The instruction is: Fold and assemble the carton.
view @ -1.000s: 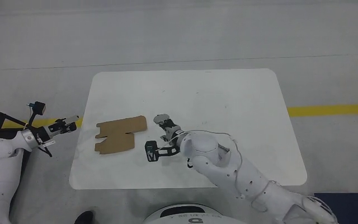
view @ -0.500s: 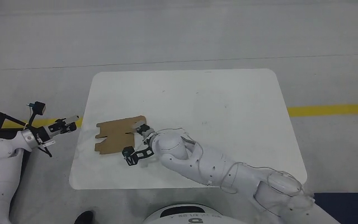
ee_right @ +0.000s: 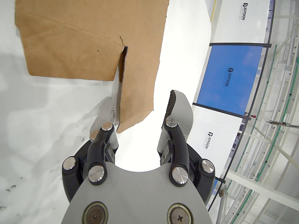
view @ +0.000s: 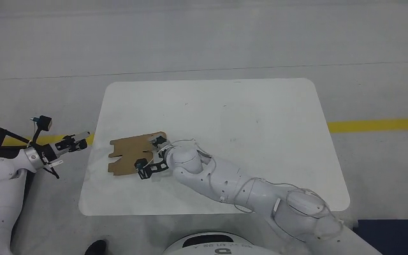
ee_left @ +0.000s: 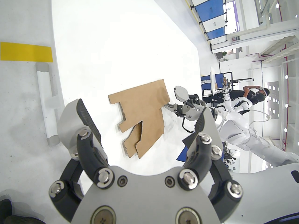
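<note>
While the flat cardboard carton blank point(view: 135, 155) lies unfolded near the left edge of the white table point(view: 255, 127), you have nearly the whole job ahead: no panel stands up, no flap is tucked. Your right gripper point(ee_right: 142, 100) sits at the blank's right-hand edge, fingers spread wide astride a corner flap, one touching the cardboard, the other apart, nothing clamped. Your left gripper point(view: 81, 141) hangs beyond the table's left side, fingers wide and empty. I judge the first fold not yet begun
</note>
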Robot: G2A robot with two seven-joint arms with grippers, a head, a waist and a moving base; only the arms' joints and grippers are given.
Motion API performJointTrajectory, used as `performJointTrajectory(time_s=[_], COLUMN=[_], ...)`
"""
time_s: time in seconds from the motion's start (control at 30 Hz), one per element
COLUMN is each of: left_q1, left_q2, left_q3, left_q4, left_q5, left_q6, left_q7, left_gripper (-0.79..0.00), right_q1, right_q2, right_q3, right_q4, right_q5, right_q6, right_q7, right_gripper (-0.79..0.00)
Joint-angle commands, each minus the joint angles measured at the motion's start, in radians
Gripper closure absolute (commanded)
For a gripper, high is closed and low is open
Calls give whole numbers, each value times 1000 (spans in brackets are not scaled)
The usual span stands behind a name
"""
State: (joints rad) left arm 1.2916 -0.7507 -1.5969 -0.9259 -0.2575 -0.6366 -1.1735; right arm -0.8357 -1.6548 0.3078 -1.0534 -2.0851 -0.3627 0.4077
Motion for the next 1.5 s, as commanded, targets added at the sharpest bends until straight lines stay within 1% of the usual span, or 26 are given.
performJointTrajectory(time_s=[0.0,0.03,0.07,0.13,0.17,0.2,0.33,0.43,0.5,0.6,0.67,0.8,0.9,0.93,1.4,1.47], left_q1=[0,0,0,0,0,0,0,0,0,0,0,0,0,0,0,0], left_q2=[0,0,0,0,0,0,0,0,0,0,0,0,0,0,0,0], left_q3=[0,0,0,0,0,0,0,0,0,0,0,0,0,0,0,0], left_q4=[0,0,0,0,0,0,0,0,0,0,0,0,0,0,0,0], left_q5=[0,0,0,0,0,0,0,0,0,0,0,0,0,0,0,0], left_q6=[0,0,0,0,0,0,0,0,0,0,0,0,0,0,0,0], left_q7=[0,0,0,0,0,0,0,0,0,0,0,0,0,0,0,0], left_gripper=[-785,-785,-785,-785,-785,-785,-785,-785,-785,-785,-785,-785,-785,-785,-785,-785], right_q1=[2,3,4,5,4,4,6,4,-8,-56,-104,-238,-367,-397,-397,-405], right_q2=[-10,-14,-19,-26,-30,-34,-45,-40,-24,18,56,144,205,217,217,220], right_q3=[2,2,0,-3,-5,-7,-6,18,37,76,116,240,358,384,384,407], right_q4=[22,31,39,55,61,68,80,37,-18,-140,-246,-499,-692,-731,-731,-735], right_q5=[-2,-8,-17,-43,-54,-69,-111,-167,-246,-402,-514,-741,-896,-930,-930,-922], right_q6=[5,10,16,31,42,52,86,185,271,376,406,392,350,343,343,350], right_q7=[-5,-5,-3,10,15,21,26,43,78,158,205,240,222,218,218,208], right_gripper=[-459,-397,-360,-212,-15,0,0,0,0,0,0,0,0,0,0,0])
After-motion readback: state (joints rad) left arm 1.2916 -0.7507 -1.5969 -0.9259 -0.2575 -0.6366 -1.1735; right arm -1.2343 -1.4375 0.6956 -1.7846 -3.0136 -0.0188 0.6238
